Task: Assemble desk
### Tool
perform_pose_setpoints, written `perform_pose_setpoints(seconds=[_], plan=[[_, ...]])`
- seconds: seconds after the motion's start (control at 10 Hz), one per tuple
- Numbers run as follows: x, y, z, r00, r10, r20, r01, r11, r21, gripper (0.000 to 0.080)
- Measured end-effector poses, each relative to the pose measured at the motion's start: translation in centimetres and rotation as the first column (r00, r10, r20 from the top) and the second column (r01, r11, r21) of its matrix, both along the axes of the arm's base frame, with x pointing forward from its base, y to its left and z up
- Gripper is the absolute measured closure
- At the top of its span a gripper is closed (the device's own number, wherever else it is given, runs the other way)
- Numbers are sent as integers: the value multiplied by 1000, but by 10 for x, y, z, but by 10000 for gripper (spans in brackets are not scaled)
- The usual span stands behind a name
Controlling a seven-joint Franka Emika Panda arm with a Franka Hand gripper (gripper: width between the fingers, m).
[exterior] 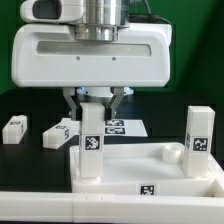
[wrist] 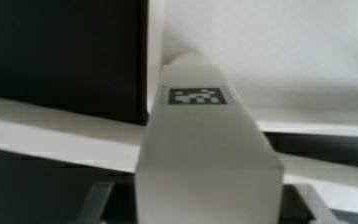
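The white desk tabletop (exterior: 150, 168) lies rim-up at the front of the black table. One white block leg (exterior: 91, 150) stands upright in its corner on the exterior view's left, marker facing the camera. My gripper (exterior: 94, 112) hangs straight over it, a finger on each side of the leg's top. In the wrist view the same leg (wrist: 197, 130) fills the space between both fingers (wrist: 108, 203), which lie against its sides, so the gripper is shut on it. A second leg (exterior: 198, 135) stands upright in the corner on the exterior view's right.
Two loose legs (exterior: 14, 128) (exterior: 62, 133) lie on the black table behind the tabletop, on the exterior view's left. The marker board (exterior: 127, 127) lies flat behind the gripped leg. A green wall closes off the back.
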State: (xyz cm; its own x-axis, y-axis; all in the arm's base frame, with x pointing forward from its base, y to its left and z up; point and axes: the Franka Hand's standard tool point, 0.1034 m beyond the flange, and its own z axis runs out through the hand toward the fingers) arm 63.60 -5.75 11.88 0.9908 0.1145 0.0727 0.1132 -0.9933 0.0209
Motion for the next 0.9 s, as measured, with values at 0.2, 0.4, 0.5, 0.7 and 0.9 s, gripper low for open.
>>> perform_pose_setpoints(seconds=[0.2,0.4,0.5,0.7,0.9], plan=[[0,-2,0,991,-135,0,135,991,12,509],[0,-3,-1,960,-279,-2,279,960,28,509],[0,-4,-1,926,-377,-3,377,926,36,509],[1,-5,-2,829,-559,0,558,828,57,509],[1,-4,-2,700,-714,-19,712,697,85,509]])
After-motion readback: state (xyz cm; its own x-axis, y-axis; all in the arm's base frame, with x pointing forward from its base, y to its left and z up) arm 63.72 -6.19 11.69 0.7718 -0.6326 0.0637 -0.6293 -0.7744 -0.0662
